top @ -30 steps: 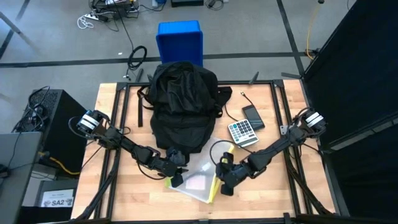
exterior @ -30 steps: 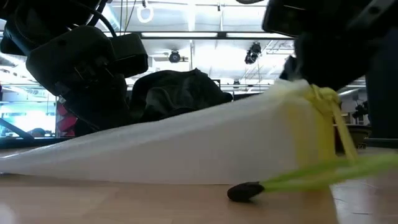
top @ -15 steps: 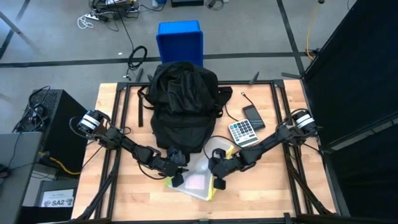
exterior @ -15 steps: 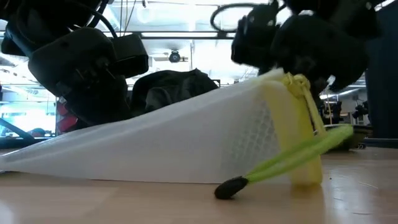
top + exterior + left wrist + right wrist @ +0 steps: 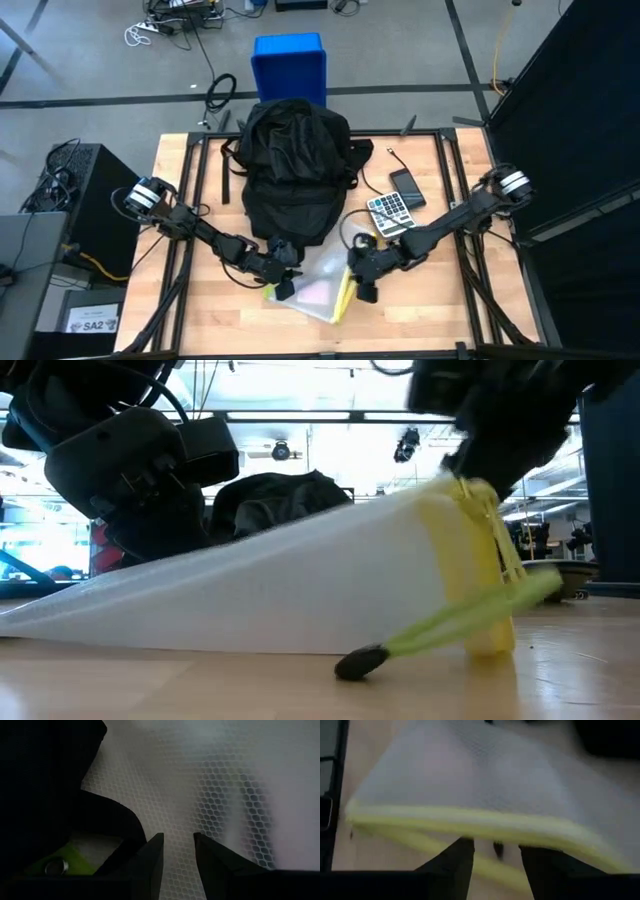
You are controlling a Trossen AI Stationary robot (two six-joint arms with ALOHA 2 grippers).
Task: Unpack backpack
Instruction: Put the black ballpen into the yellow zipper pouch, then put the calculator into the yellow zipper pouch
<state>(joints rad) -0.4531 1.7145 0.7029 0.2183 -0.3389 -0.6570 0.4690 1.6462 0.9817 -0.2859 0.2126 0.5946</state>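
Note:
The black backpack (image 5: pixel 295 170) lies at the table's far middle, resting on its back. In front of it lies a white mesh pouch (image 5: pixel 315 290) with a yellow zip edge (image 5: pixel 470 560). Its left end is low on the table and its yellow right end stands up on the wood. A yellow-green cord with a black tip (image 5: pixel 360 663) trails from that end onto the table. My left gripper (image 5: pixel 283 282) is partly open at the pouch's left end. My right gripper (image 5: pixel 495 862) hangs open just above the yellow edge, touching nothing that I can see. My left gripper has the pouch's mesh face (image 5: pixel 177 827) between its two fingers, near the pouch's left end. The fingers (image 5: pixel 150 865) come slanting down from the table's left. That end of the pouch stays low on the table; one layer or several, I cannot tell.
A calculator (image 5: pixel 390 212) and a dark phone (image 5: pixel 407 187) lie right of the backpack, close to my right arm. A blue bin (image 5: pixel 290 62) stands on the floor beyond the far edge. Bare wood lies near the front right.
My right gripper went toward the table's left with the pouch's yellow end, then rose and drew back to the right. The yellow end has slid left and now stands steeper on the wood; the low left end stayed where it was.

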